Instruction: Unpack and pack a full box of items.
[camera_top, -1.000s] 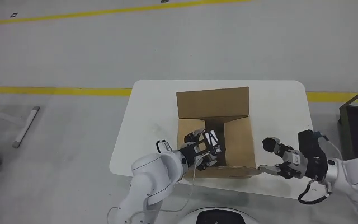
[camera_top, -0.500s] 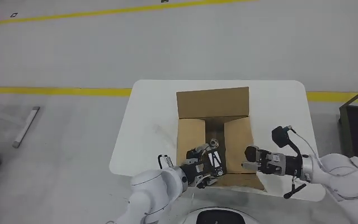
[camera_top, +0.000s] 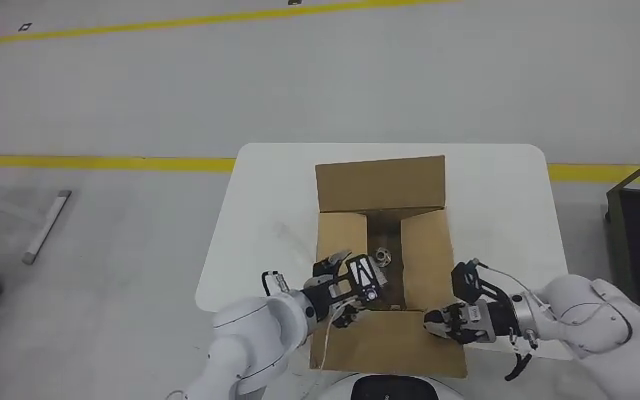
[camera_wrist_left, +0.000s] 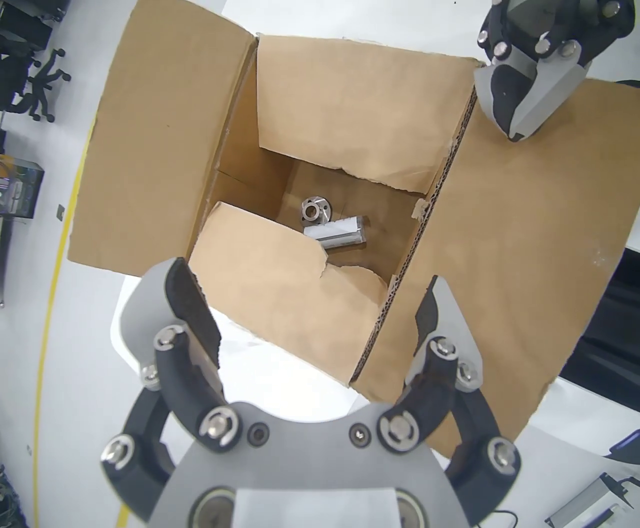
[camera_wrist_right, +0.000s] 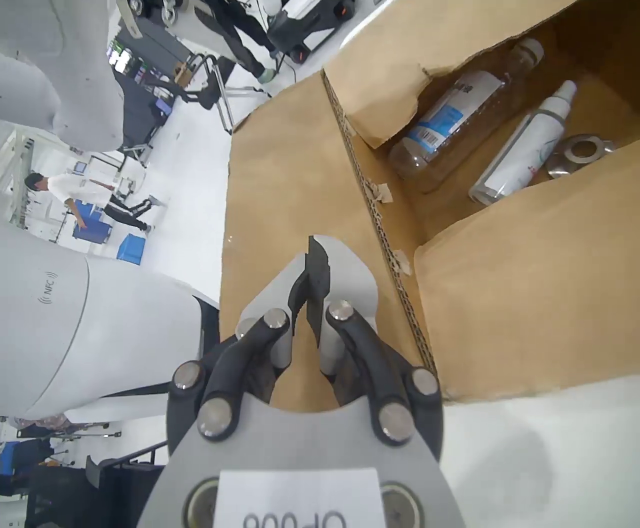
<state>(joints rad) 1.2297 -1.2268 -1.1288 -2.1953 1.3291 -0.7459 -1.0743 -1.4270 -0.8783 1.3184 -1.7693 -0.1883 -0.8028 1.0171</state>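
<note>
Box (camera_top: 380, 185) sits mid-table with its flaps open: the two side flaps lean in over the opening, and the near flap (camera_top: 390, 345) is folded out toward the robot. On the box floor are a clear bottle (camera_wrist_right: 450, 120) with a blue-and-white label, a white spray bottle (camera_wrist_right: 522, 145) just beside it, and a metal flange (camera_wrist_right: 580, 152) just beside the sprayer (both bottles lying down). Left claw (camera_wrist_left: 305, 280) hangs above the box's near-left corner, spread wide and released, with nothing between the fingers. Can't tell if it touches the cardboard. Right claw (camera_wrist_right: 312, 250) is at the box's near-right corner, over the near flap by its fold line. It's clenched pad to pad, no cardboard visible between. The tips look to be at the flap surface, but contact can't be confirmed. White table (camera_top: 270, 220) is under the box.
</note>
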